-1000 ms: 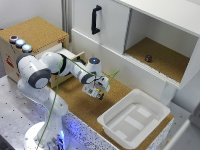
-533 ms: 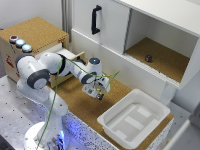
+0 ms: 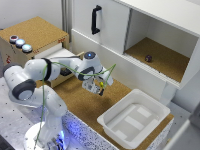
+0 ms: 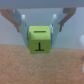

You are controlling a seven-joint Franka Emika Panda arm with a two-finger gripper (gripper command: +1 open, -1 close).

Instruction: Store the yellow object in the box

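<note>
The hand (image 4: 40, 31) is clenched on the yellow object (image 4: 40, 40) — a small cube lifted clear of the cork surface (image 3: 92, 107) — and hangs well apart from the box (image 3: 136, 120), which sits toward the exterior view's right.

A robotics lab: a perforated metal bench (image 3: 15, 107) beside cork-topped white mock cabinetry (image 3: 117, 27).

- A cork-topped counter (image 3: 85, 107) runs across the middle — brown and speckled.
- Behind it, a white cabinet (image 3: 150, 30) with 1 black door handle (image 3: 95, 19) and an open, cork-floored compartment (image 3: 165, 57).
- A perforated metal base (image 3: 10, 130) lies at the exterior view's left.
</note>
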